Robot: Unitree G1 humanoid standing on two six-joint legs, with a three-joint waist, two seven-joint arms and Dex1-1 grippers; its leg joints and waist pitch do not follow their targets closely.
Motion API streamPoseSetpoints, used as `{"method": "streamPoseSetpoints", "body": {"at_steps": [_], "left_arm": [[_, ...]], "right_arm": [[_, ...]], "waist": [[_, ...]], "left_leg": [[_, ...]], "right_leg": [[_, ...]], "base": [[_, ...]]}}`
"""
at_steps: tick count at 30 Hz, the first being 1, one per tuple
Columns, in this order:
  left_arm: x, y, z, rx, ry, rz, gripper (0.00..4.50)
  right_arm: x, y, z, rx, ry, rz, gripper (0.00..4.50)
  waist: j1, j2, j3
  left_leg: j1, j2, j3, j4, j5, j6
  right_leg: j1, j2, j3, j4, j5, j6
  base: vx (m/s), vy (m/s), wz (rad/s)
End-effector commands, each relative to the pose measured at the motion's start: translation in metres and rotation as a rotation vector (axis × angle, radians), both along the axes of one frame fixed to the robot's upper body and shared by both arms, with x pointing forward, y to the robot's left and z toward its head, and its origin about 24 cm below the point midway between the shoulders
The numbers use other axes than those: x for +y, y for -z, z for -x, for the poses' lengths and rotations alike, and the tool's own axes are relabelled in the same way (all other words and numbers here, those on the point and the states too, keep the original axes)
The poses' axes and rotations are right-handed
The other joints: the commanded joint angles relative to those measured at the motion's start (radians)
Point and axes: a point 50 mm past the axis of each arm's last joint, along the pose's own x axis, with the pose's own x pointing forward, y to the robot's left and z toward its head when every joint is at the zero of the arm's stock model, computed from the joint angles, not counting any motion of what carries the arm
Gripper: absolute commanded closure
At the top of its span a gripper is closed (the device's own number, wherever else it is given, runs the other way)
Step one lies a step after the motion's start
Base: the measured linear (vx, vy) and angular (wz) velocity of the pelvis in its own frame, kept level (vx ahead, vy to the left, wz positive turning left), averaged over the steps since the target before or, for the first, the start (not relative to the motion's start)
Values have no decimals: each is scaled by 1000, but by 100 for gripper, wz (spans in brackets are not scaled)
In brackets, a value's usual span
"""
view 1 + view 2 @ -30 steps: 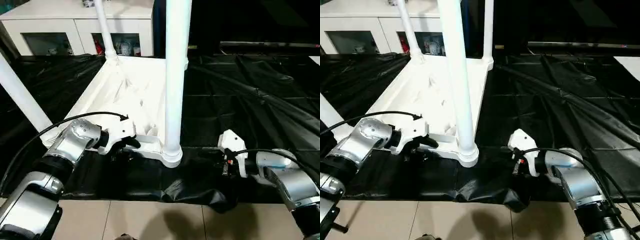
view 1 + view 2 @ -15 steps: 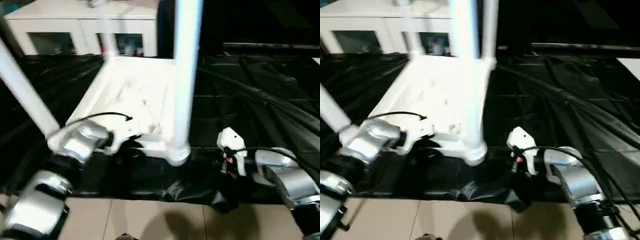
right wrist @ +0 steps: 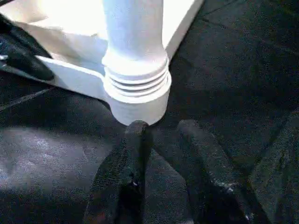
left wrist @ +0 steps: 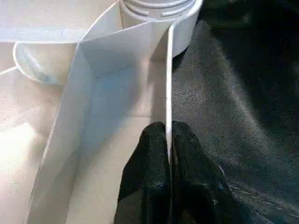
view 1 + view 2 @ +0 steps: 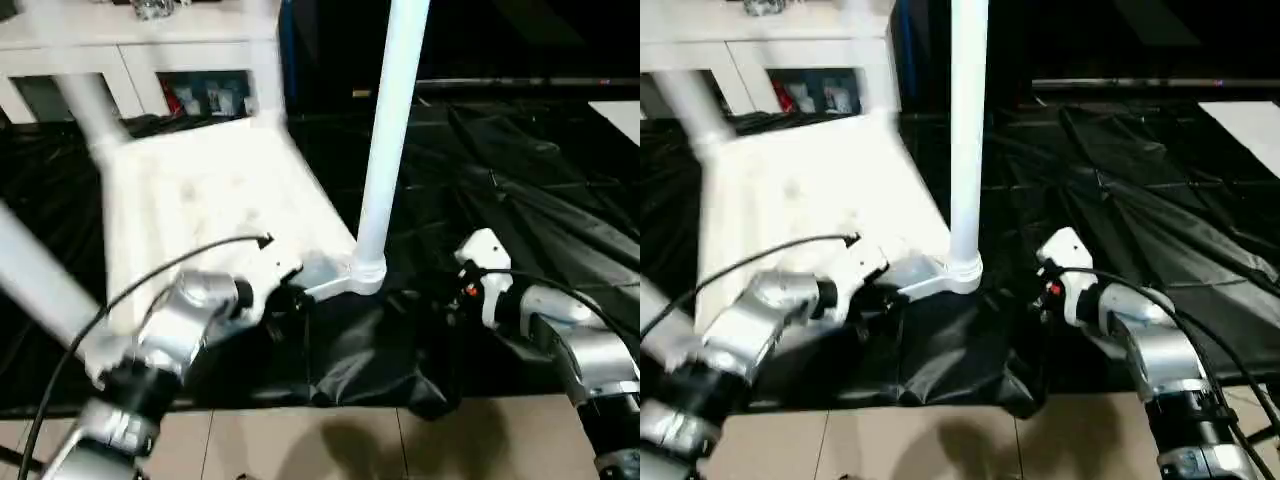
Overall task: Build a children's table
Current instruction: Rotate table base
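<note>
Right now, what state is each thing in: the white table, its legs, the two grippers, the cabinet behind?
White plastic rectangular tabletop: upside down on the black sheet, rim pinched.
Nearest white round tapered leg: upright, seated in its round corner socket.
Left gripper: shut on the tabletop's thin rim.
Right gripper: open, empty, beside the socket.
White cabinet with glass doors: doors closed.

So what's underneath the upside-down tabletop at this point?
The tabletop lies ribbed side up on a black sheet that spreads around it and ends at a tiled floor. The left gripper pinches its thin rim. What lies directly beneath the tabletop is covered.
</note>
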Motion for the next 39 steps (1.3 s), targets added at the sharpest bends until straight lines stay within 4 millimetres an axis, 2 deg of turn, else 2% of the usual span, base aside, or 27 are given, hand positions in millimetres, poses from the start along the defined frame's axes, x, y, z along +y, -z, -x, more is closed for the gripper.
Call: {"method": "streamPoseSetpoints", "body": {"at_steps": [1, 2, 3, 6, 10, 18, 28, 34, 35, 39], "left_arm": [[-5, -7, 3, -62, 88, 56, 446], [-3, -6, 4, -81, 115, 29, 446], [-2, -6, 4, -86, 114, 14, 420], [2, -6, 0, -72, 101, -3, 403], [5, -10, -7, -78, 87, -36, 372], [0, -10, -11, -73, 91, -26, 372], [-9, -8, -16, -36, 66, 1, 372], [-19, -9, -17, -31, 66, 51, 372], [-21, -9, -17, -21, 63, 62, 344], [-24, -10, -20, -54, 33, 20, 338]], "right_arm": [[4, -5, -3, -10, -14, -5, 333], [5, -4, -2, -8, -25, -6, 333], [6, -5, -2, -8, -27, -6, 333], [6, -5, -2, -9, -37, -5, 333], [7, -6, -2, -6, -52, -4, 333], [9, -5, 0, 3, -73, -2, 333], [12, -5, 1, 8, -90, -4, 333], [13, -4, 1, 12, -93, -5, 333], [13, -4, 2, 12, -93, -4, 333], [14, -4, 1, 10, -88, -5, 333]], "waist": [[11, -22, -69], [14, -21, -69], [15, -26, -70], [22, -20, -67], [28, -20, -67], [35, -24, -68], [38, -22, -70], [40, -21, -72], [39, -20, -73], [40, -20, -75]], "left_leg": [[10, 5, -1, -62, -303, 49], [11, 5, -1, -63, -307, 49], [13, 6, 0, -63, -310, 46], [20, 8, 1, -64, -332, 36], [15, 8, -1, -67, -335, 26], [14, 7, -2, -66, -327, 25], [11, 6, -2, -65, -318, 28], [9, 7, -2, -64, -299, 33], [9, 7, -1, -63, -289, 35], [6, 7, -1, -61, -266, 42]], "right_leg": [[48, -32, 19, -93, -387, -178], [46, -32, 20, -94, -402, -168], [45, -32, 20, -94, -405, -165], [37, -31, 22, -97, -433, -159], [41, -34, 21, -95, -435, -148], [41, -36, 20, -97, -456, -134], [43, -36, 19, -96, -433, -140], [46, -36, 20, -92, -393, -156], [48, -35, 20, -89, -363, -165], [53, -35, 20, -84, -317, -182]], "base": [[0, 0, 0], [0, 0, 0], [0, 0, 0], [0, 0, 0], [0, 0, 0], [0, 0, 0], [0, 0, 0], [0, 0, 0], [0, 0, 0], [0, 0, 0]]}}
